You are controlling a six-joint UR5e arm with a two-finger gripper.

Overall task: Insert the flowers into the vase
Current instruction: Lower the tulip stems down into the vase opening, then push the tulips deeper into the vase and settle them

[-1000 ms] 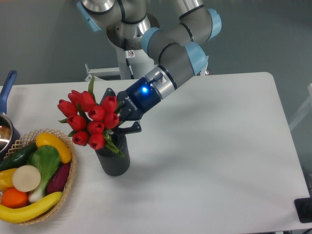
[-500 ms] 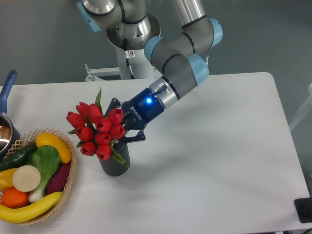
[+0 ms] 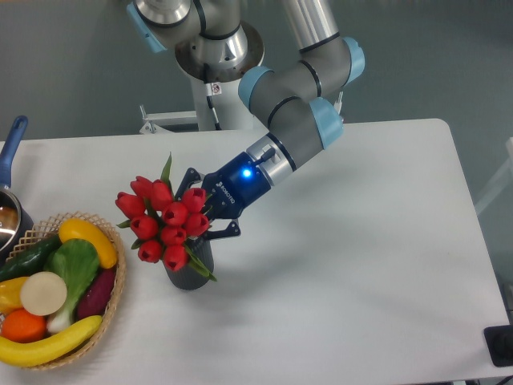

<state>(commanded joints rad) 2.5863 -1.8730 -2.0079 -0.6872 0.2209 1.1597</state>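
The pincer [image 3: 210, 207] is clamped on the flowers [image 3: 164, 222], whose stems enter the vase [image 3: 192, 269] at the pincer's 7 o'clock.

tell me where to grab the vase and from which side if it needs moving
Grip the vase low on its dark cylindrical wall, coming from its right, the bare-table side. The flowers cover its mouth, the gripper holds them there, and the wicker basket crowds its left.

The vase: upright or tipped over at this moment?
Upright. The vase stands on its base on the table, mouth facing up, with the flowers covering its opening and the gripper beside the bunch.
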